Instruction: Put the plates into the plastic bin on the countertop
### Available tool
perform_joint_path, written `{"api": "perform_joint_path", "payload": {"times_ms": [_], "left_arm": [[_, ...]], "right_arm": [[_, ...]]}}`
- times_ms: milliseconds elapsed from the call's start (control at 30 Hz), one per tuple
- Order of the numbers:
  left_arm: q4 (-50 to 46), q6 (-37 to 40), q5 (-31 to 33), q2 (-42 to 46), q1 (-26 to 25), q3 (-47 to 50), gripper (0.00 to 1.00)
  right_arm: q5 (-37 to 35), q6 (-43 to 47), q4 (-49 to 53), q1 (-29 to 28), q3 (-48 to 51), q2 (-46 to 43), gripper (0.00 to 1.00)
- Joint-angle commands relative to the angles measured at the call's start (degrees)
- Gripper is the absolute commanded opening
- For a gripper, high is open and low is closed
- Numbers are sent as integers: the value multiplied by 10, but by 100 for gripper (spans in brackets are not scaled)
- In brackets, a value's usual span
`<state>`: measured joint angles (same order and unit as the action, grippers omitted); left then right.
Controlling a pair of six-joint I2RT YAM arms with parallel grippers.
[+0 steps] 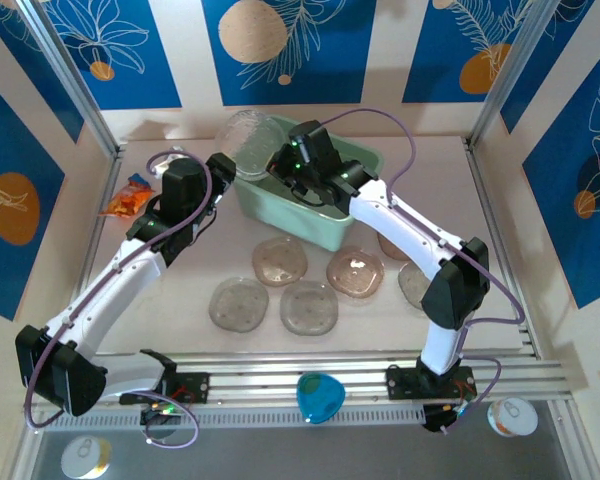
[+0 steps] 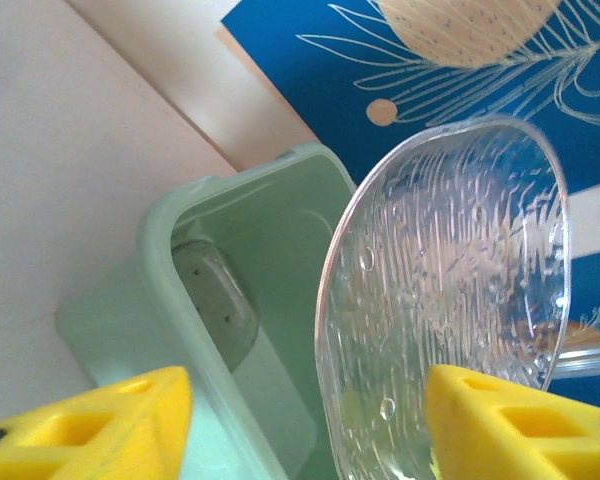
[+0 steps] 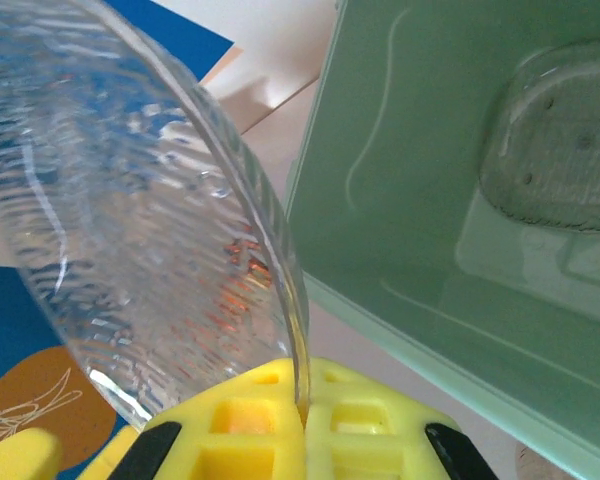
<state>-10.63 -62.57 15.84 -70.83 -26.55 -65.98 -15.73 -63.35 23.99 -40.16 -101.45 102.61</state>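
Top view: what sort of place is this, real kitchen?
Probably a staged robot test cell, not a real kitchen: printed blue leaf panels as walls, metal frame posts, slotted rail along the near edge.

A staged robot test cell is indicated: the countertop [image 1: 370, 325] is enclosed by metal frame posts [image 1: 70, 80] and blue leaf-printed panels [image 1: 330, 50], with an aluminium rail [image 1: 280, 378] fixed along its near edge.

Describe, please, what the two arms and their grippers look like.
Both arms have white links, the left arm and the right arm, with chunky black joint housings and a lilac cable running along each. The left gripper and right gripper carry bright yellow fingers moulded with square recesses.
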Motion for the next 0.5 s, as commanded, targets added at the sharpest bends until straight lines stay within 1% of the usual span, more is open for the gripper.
{"api": "perform_joint_path", "payload": {"times_ms": [0,100,200,467], "left_arm": [[-20,34,19,15,-5,-22,72],[-30,56,22,16,2,-30,80],[-36,77,1,16,22,-34,82],[-73,111,-138,-15,99,-44,82]], "right_arm": [[-16,15,11,17,-14,-8,1],[7,27,26,40,-38,7,1],[39,45,75,70,-88,39,1],[94,89,144,141,-156,94,1]]}}
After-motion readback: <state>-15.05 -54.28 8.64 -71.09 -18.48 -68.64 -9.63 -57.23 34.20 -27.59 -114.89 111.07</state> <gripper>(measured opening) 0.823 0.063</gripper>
